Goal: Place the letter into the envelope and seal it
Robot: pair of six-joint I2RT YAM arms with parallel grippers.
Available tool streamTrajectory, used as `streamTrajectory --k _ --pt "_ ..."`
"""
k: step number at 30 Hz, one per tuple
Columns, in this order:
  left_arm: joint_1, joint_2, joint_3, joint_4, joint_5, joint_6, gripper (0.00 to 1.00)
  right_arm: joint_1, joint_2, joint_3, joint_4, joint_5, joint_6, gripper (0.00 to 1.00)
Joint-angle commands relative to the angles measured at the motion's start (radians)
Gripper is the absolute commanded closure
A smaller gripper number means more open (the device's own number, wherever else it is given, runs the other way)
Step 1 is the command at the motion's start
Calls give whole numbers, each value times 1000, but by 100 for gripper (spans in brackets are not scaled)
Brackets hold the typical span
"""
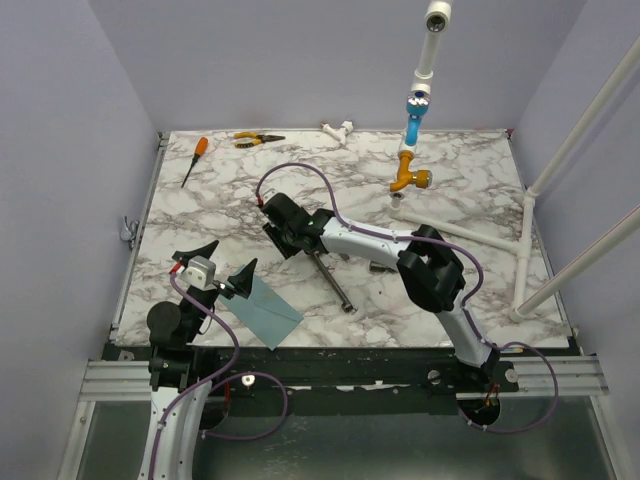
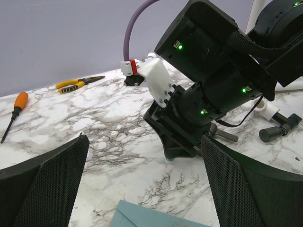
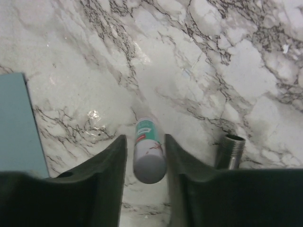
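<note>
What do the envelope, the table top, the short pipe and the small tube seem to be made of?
The envelope: thin matte teal paper, flat with sharp edges.
The table top: glossy white marble look with grey veins; stone or laminate, unclear.
The short pipe: bare grey metal, threaded end.
The small tube: smooth white plastic, probably, with teal label.

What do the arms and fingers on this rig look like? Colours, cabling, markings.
The left arm and right arm have white-silver links and black joint housings. A purple cable loops along each. The right arm's black housings carry small green lights, and a red clip bands its cable at a white wrist mount. The fingers are black with a fine mesh texture.
</note>
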Motion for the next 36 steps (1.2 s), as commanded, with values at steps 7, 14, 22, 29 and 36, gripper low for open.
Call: streamTrajectory --k 7,14,22,29,36 --pt "7 -81 21 -10 7 7 1 0 21 -2 4 27 -8 37" --pt "8 -81 20 -10 18 8 1 0 -7 -8 14 -22 -23 11" --pt "9 -83 20 -10 24 7 1 1 -74 -9 10 -65 -39 0" --pt "10 -92 23 -10 18 8 1 0 -161 37 -5 -39 -68 0" --pt "18 -107 23 -10 16 5 1 0 -334 -127 84 -75 -90 0"
